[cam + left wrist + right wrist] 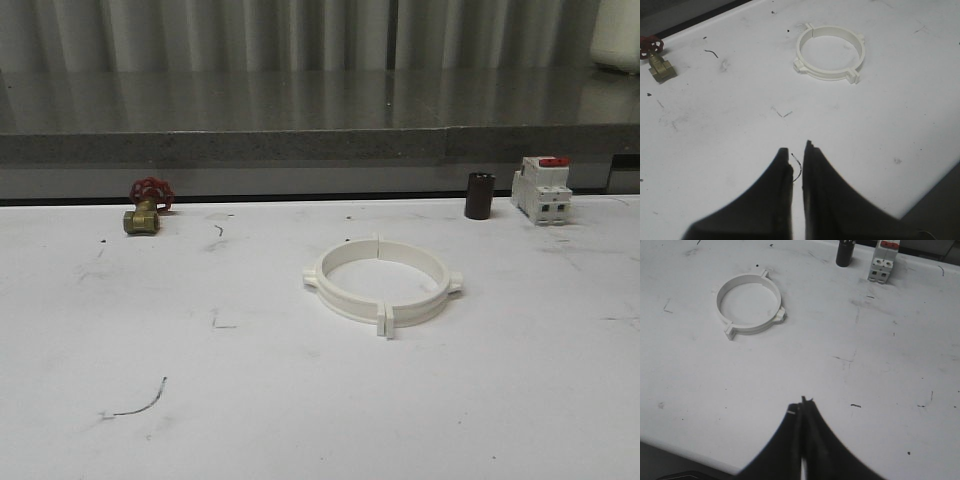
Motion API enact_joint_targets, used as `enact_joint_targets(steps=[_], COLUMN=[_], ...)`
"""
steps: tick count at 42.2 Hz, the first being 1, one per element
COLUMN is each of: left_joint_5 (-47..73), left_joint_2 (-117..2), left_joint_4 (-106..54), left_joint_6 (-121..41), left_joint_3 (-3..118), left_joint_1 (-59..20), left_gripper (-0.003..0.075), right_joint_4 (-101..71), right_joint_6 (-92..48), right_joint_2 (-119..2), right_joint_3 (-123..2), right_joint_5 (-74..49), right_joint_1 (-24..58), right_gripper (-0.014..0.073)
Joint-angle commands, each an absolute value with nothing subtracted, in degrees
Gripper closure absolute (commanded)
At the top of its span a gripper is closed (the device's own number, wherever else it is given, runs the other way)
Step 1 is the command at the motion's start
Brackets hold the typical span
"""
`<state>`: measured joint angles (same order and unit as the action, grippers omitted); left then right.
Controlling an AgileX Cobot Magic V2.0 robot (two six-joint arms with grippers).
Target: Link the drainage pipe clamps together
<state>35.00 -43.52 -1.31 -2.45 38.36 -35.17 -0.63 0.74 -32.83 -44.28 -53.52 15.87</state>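
Note:
The two drainage pipe clamps (425, 305) lie flat in the middle of the white table, their end tabs meeting at the near and far sides so that they form one wide ring. In the left wrist view the drainage pipe clamps (827, 76) lie well ahead of my left gripper (796, 147), which hangs above bare table with only a thin slit between its fingers and nothing in it. My right gripper (802, 401) is shut and empty, also far back from the drainage pipe clamps (752, 329).
A brass valve with a red handle (145, 208) stands at the back left. A dark cylinder (479, 196) and a white red-topped breaker (542, 190) stand at the back right. A grey ledge (300, 145) runs behind the table.

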Motion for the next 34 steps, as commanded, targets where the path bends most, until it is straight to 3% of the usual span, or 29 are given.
enact_joint_targets(steps=[1, 19, 34], left_joint_5=[30.6, 29.62, 6.17], left_joint_2=[-43.78, -40.74, -18.56], left_joint_4=[-1.65, -2.72, -1.85], left_joint_6=[-2.37, -2.37, -2.37], left_joint_3=[39.84, 38.55, 15.82], left_joint_1=[-35.19, -33.97, -13.63], left_gripper=[0.0741, 0.0741, 0.0741], right_joint_4=[-0.88, -0.88, -0.88], right_joint_6=[0.0, 0.0, 0.0], right_joint_2=[-32.89, -32.89, -32.89], right_joint_3=[-45.65, -45.65, -45.65], right_joint_5=[-50.25, -50.25, -50.33], right_joint_1=[15.62, 15.62, 15.62], right_gripper=[0.0713, 0.0713, 0.0713])
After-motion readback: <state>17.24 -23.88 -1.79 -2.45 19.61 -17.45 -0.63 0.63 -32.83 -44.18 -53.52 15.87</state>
